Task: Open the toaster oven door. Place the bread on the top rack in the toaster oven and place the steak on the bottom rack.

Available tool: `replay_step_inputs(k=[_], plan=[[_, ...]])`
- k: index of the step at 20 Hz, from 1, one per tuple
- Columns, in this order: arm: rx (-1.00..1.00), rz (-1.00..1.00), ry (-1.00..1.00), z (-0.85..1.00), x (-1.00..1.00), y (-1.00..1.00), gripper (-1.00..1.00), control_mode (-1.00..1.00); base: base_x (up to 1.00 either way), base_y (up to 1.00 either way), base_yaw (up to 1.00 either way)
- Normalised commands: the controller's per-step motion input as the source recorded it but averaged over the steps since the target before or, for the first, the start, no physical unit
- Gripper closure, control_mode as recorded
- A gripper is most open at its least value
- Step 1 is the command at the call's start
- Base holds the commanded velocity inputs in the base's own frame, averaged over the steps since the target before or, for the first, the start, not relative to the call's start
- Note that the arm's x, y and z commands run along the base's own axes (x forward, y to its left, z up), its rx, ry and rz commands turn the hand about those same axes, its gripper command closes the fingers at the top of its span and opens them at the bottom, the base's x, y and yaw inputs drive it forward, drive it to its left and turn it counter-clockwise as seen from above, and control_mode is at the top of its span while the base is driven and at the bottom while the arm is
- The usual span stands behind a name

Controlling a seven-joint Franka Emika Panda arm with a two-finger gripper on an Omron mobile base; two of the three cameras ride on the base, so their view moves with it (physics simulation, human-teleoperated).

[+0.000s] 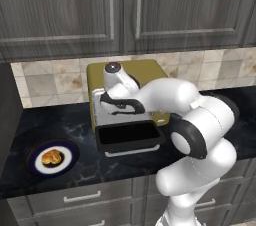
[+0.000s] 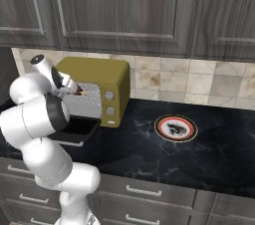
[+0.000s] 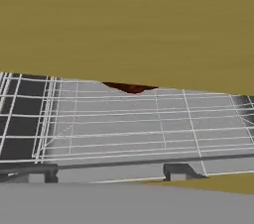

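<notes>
One step of three is plainly complete: the toaster oven door lies folded down flat in front of the toaster oven, and the cavity is open.

The bread lies on a blue-rimmed plate on the counter, well to the left of the oven. It is not yet placed, so the top-rack step is outstanding.

In the hand view, a dark red-brown piece, judged to be the steak, sits at the far edge of a wire rack, partly hidden under the olive body. Which rack this is cannot be told. A red-rimmed plate to the right of the oven carries a dark patch at its centre. Whether that is meat or a printed pattern cannot be told, so the steak step is recorded as probable, not confirmed.

The gripper is at the oven mouth, above the lowered door. Its fingers are too small and too masked by the arm to read. Whether it is released, clenched or grasping anything cannot be told.

No brand, label or writing is legible anywhere. The round knobs on the right front panel show no readable marks.
</notes>
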Motion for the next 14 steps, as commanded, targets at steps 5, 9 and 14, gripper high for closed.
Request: replay_step_inputs(k=[5,9,14], plan=[[-0.04,0.22,0.26,-0.84,-0.8,-0.02,-1.0,-1.0,0.0,0.0,0.0],[-0.07,0.21,0.21,-0.82,-0.9,0.0,-1.0,-1.0,0.0,0.0,0.0],[-0.08,0.2,0.16,-0.86,-0.94,0.0,-1.0,-1.0,0.0,0.0,0.0]])
